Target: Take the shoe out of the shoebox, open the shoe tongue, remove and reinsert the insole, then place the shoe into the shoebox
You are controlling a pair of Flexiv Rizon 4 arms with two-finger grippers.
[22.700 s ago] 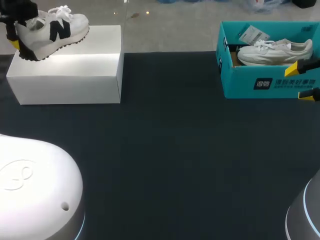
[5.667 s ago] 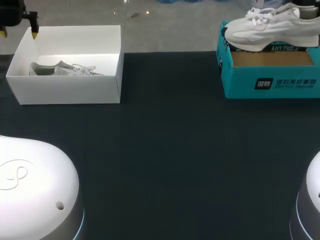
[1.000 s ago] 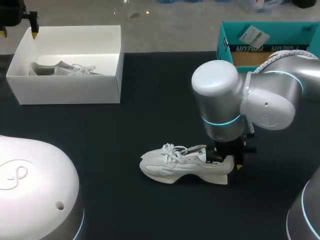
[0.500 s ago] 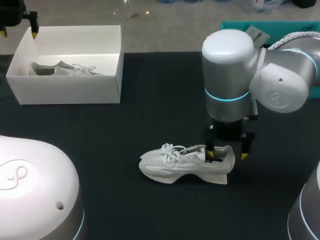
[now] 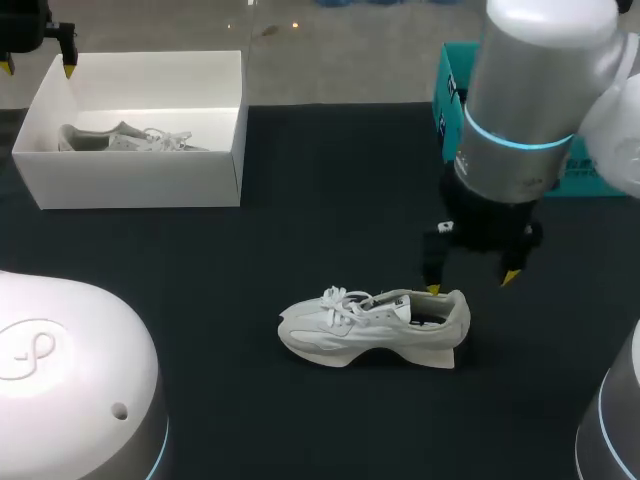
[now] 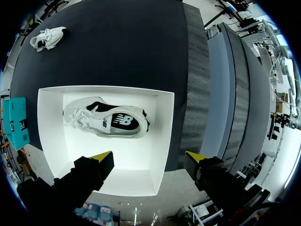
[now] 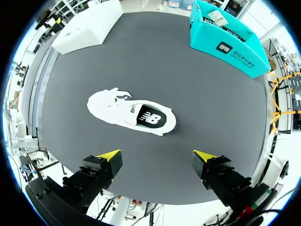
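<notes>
Above the heel end of the white shoe (image 5: 375, 327), the right gripper (image 5: 471, 283) hangs empty, fingers spread.
The shoe stands upright on the dark table (image 5: 300, 230) (toe towards my left side), well apart from the teal shoebox (image 5: 448, 100) at the far right. Over the white box's (image 5: 140, 180) far left corner, the left gripper (image 5: 39, 70) hovers with fingers parted; another shoe (image 5: 120, 137) lies inside.

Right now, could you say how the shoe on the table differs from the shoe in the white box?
The shoe on the table stands in the open; the shoe in the white box sits within the white box's walls. The shoe on the table has a white upper; the shoe in the white box has black patches. Both are laced sneakers.
</notes>
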